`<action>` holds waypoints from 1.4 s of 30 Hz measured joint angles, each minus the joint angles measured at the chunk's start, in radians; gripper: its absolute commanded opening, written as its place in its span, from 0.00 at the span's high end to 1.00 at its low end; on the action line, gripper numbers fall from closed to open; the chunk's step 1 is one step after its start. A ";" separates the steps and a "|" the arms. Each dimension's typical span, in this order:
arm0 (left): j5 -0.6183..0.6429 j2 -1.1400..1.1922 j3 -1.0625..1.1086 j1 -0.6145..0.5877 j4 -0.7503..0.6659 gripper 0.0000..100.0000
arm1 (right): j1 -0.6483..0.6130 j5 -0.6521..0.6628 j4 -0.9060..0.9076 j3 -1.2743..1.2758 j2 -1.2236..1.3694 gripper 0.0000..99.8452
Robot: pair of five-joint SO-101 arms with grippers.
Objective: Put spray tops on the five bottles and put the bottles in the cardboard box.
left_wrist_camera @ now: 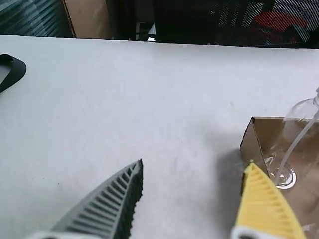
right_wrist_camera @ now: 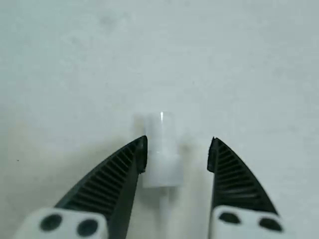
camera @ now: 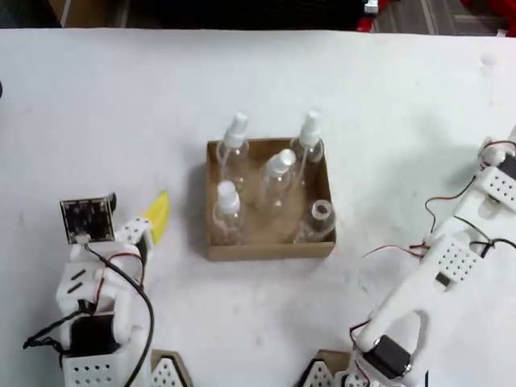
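Right wrist view has the right arm's jaws standing wide apart, low over the white worktop [right_wrist_camera: 75, 50], with a white spray top [right_wrist_camera: 160, 162] lying between them. One dark ribbed finger [right_wrist_camera: 124, 169] has its tip at the spray top's side, touching or just short of it; I cannot tell which. The other finger [right_wrist_camera: 227, 174] is apart from it, with bare worktop in the gap. The spray top's thin tube points back toward the wrist.

On the left arm the jaws are also wide and hold nothing. The grey finger [left_wrist_camera: 114, 204] and the yellow finger [left_wrist_camera: 264, 204] hang over bare worktop, the yellow one nearer the cardboard box [left_wrist_camera: 256, 137]. From the high view, that yellow finger sits just beside the box's left wall, not touching it.

Five clear bottles stand upright inside the cardboard box in the middle of the worktop. Four carry white spray tops: back left [camera: 235, 153], back right [camera: 308, 145], centre [camera: 276, 181] and front left [camera: 227, 211]. The front-right bottle [camera: 318, 222] has an open neck.

A black strap [left_wrist_camera: 10, 69] lies on the worktop at the left edge of the left wrist view.
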 measured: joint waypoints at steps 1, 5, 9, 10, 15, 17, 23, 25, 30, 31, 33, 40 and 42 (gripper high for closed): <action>0.000 0.000 0.000 0.000 0.000 0.71 | 0.000 0.003 0.000 -0.003 0.008 0.84; 0.000 0.000 0.000 0.000 0.000 0.71 | -0.011 0.008 0.000 -0.003 0.026 1.00; 0.000 0.000 0.000 0.000 0.000 0.71 | -0.012 0.008 0.000 -0.003 0.028 0.98; 0.000 0.000 0.000 0.000 0.000 0.71 | -0.012 0.008 0.000 -0.003 0.028 0.99; 0.000 0.000 0.000 0.000 0.000 0.71 | -0.012 0.008 0.031 -0.017 0.023 0.98; 0.000 0.000 0.000 0.000 0.000 0.71 | -0.012 0.008 0.089 -0.017 -0.011 0.98; 0.000 0.000 0.000 0.000 0.000 0.71 | -0.029 0.008 0.295 -0.017 -0.281 0.98; 0.000 0.000 -0.012 0.000 0.018 0.71 | -0.054 0.008 0.359 -0.017 -0.381 0.98; 0.000 0.000 -0.135 0.000 0.149 0.70 | -0.155 0.008 0.549 -0.017 -0.626 0.98; 0.000 0.000 -0.155 0.000 0.167 0.69 | -0.184 0.008 0.583 -0.018 -0.678 0.98; 0.000 0.000 -0.189 0.000 0.190 0.65 | -0.245 0.008 0.644 -0.018 -0.778 0.98; 0.000 -0.005 -0.388 0.114 0.315 0.63 | -0.473 -0.074 0.726 0.005 -1.134 0.99; 0.000 -0.006 -0.476 0.157 0.351 0.63 | -0.511 -0.133 0.727 0.058 -1.237 0.99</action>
